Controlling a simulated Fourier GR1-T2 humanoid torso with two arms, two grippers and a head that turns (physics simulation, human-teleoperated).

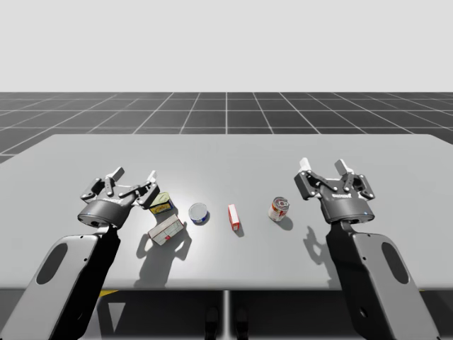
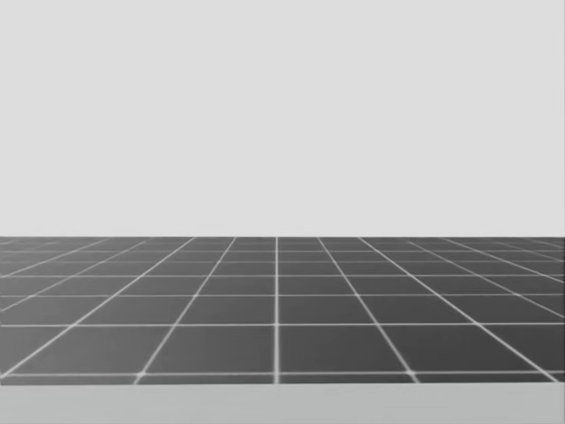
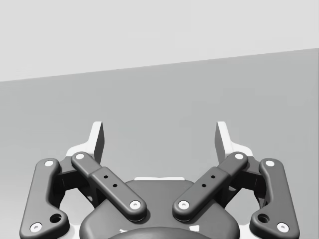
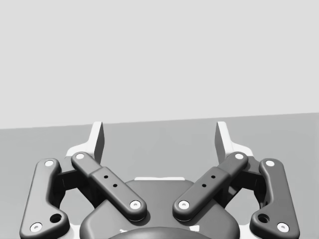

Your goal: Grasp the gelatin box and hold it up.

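Your left claw (image 1: 134, 175) and right claw (image 1: 323, 166) both gape wide. The gelatin box (image 1: 233, 217) stands on the worktop (image 1: 226, 156) between them, long axis near-to-far, probably easier for the right.

High view overlooks table (image 1: 226, 159); head faces distant floor (image 2: 276, 309).

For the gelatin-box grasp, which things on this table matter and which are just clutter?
Job: small red box mid-table, likely the gelatin box; left hand and right hand, both open.
Lying about: red-and-white can; blue-and-white can; white box with red marks; yellowish tin.
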